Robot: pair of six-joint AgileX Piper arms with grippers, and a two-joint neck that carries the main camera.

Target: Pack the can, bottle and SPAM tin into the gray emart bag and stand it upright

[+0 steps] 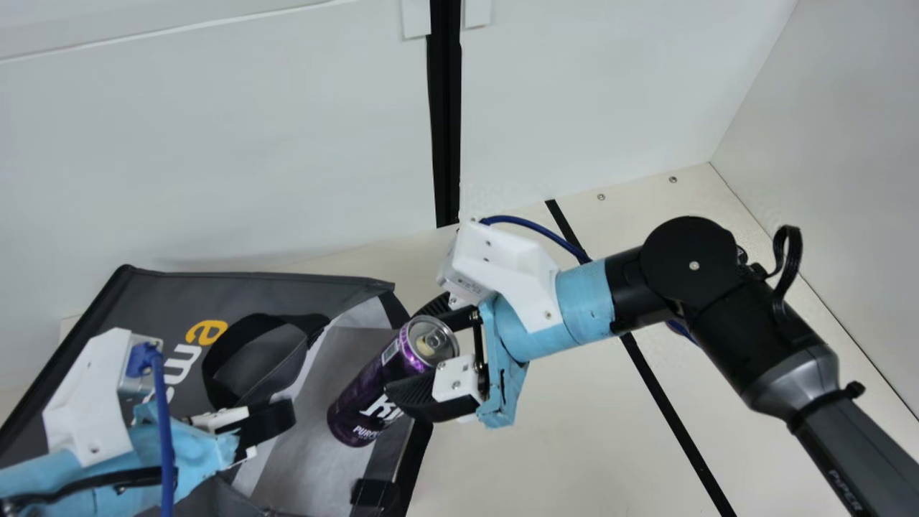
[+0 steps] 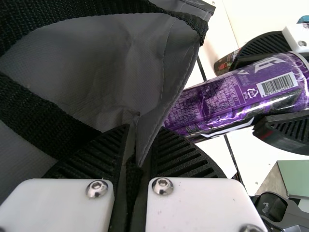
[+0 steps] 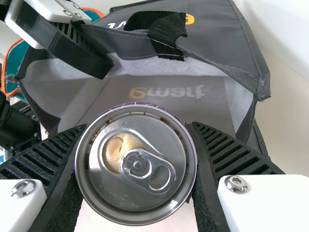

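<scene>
Over the gray bag, the can slants, base down inward, lid up rightward; the right gripper clamps it, the left gripper pinches the bag.

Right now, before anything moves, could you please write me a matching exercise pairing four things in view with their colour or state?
Column one:
1. Can
2. Bag
3. Left gripper
4. Right gripper

Column two:
A. Closed on the bag's fabric
B. Purple, with a silver top
C. Holding the can between its fingers
D. Gray, with its mouth open

Right pairs: 1-B, 2-D, 3-A, 4-C
</scene>
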